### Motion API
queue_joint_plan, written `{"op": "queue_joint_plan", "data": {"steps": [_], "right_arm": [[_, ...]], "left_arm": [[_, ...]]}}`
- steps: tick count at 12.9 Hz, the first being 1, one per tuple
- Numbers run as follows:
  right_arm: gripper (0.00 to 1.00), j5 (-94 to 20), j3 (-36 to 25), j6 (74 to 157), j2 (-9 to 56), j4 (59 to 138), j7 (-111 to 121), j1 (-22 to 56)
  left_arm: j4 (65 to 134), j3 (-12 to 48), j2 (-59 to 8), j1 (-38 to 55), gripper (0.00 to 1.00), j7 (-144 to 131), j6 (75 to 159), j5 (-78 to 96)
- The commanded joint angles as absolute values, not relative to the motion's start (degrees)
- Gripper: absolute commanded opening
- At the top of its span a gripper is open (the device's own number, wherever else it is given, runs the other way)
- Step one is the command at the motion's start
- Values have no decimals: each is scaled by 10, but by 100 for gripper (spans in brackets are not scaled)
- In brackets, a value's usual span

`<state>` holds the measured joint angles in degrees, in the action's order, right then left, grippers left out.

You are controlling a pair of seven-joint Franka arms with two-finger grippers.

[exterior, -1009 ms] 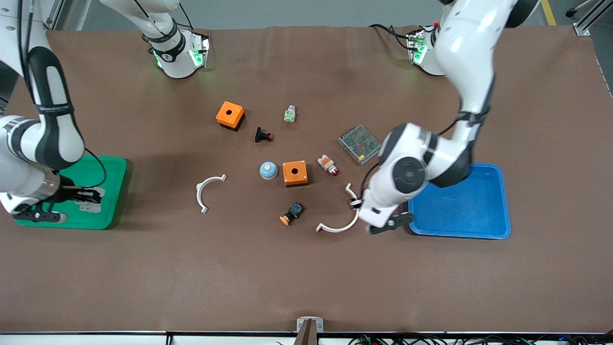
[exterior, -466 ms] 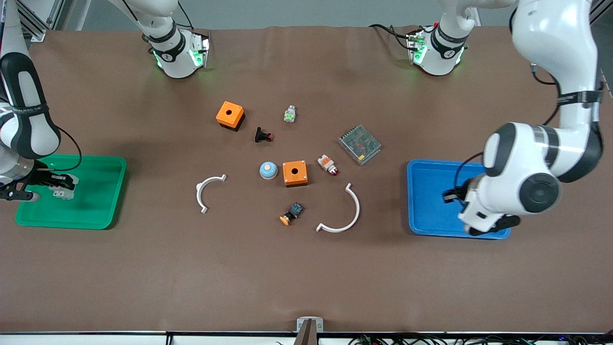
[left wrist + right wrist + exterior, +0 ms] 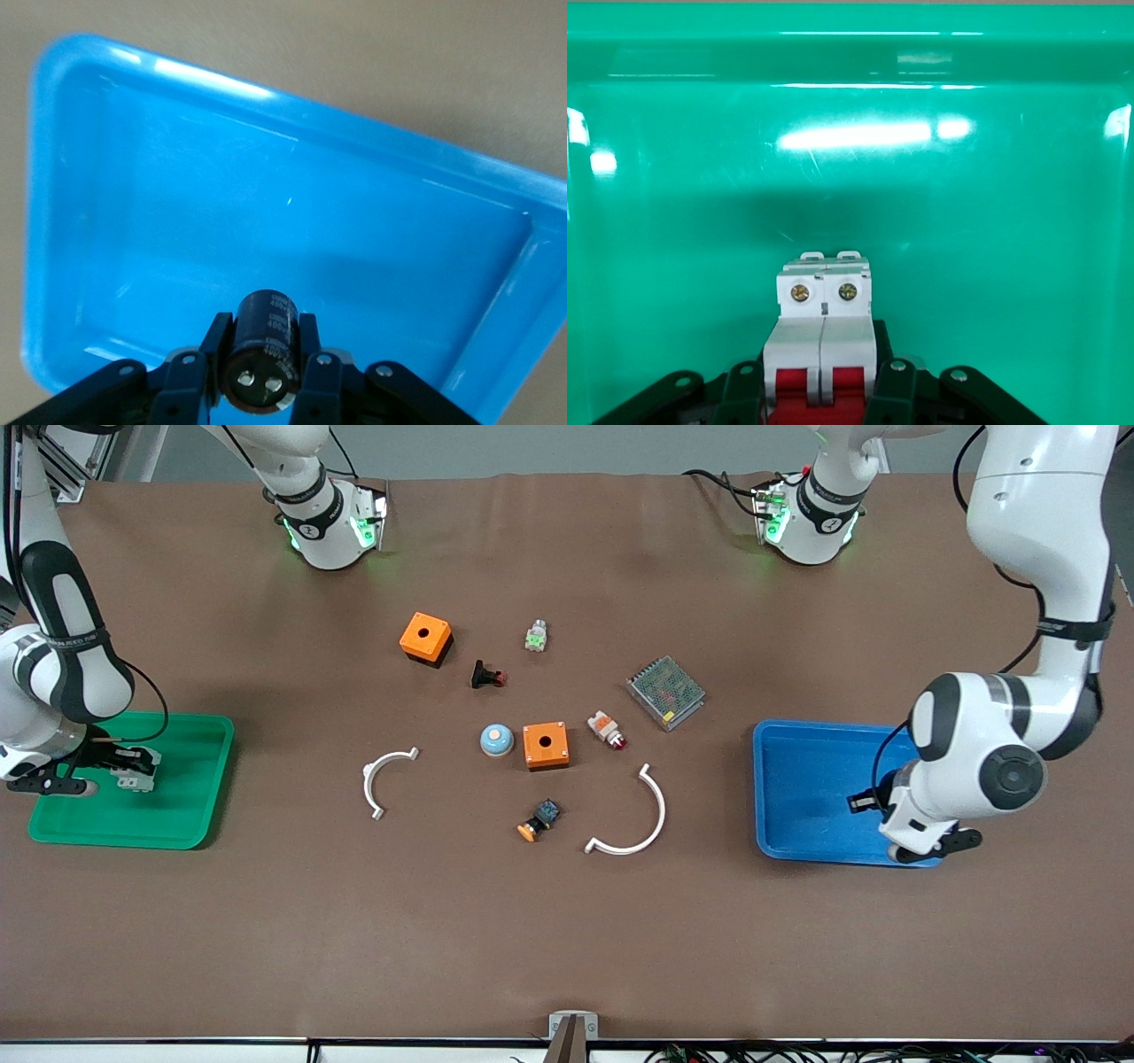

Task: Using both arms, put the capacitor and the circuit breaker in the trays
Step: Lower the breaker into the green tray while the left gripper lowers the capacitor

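My left gripper (image 3: pixel 260 345) is shut on the capacitor (image 3: pixel 264 341), a small black cylinder, and holds it over the blue tray (image 3: pixel 372 221). In the front view the left gripper (image 3: pixel 864 802) hangs over the blue tray (image 3: pixel 811 779) at the left arm's end of the table. My right gripper (image 3: pixel 822 390) is shut on the circuit breaker (image 3: pixel 822 332), a white-grey block with red levers, over the green tray (image 3: pixel 850 159). In the front view the right gripper (image 3: pixel 133 766) holds the breaker (image 3: pixel 135 778) over the green tray (image 3: pixel 177 815).
In the middle of the table lie two orange boxes (image 3: pixel 426 638) (image 3: pixel 546 745), a black push button (image 3: pixel 486 676), a blue dome (image 3: pixel 497 740), a white-and-orange part (image 3: pixel 607 729), a mesh-covered module (image 3: pixel 665 691), two white arcs (image 3: pixel 385 779) (image 3: pixel 633 824) and an orange-tipped part (image 3: pixel 539 819).
My left gripper has carried the capacitor from beside the white arc to over the blue tray. My right gripper has shifted a little with the breaker over the green tray.
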<state>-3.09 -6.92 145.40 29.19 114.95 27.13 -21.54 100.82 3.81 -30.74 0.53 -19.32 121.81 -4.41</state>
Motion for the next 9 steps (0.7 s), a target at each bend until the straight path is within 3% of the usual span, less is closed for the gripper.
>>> {"op": "queue_joint_plan", "data": {"steps": [1,4,9], "right_arm": [[98,-25,-56,1451,290,1136,281,-232],[100,-25,-55,1400,281,1104,283,-223],[100,-21,-55,1185,237,995,204,-148]], "left_arm": [[1041,44,-306,4,21,-201,1256,-54],[1068,43,-322,4,21,-197,1304,-55],[1072,45,-325,-10,22,-190,1310,-56]]}}
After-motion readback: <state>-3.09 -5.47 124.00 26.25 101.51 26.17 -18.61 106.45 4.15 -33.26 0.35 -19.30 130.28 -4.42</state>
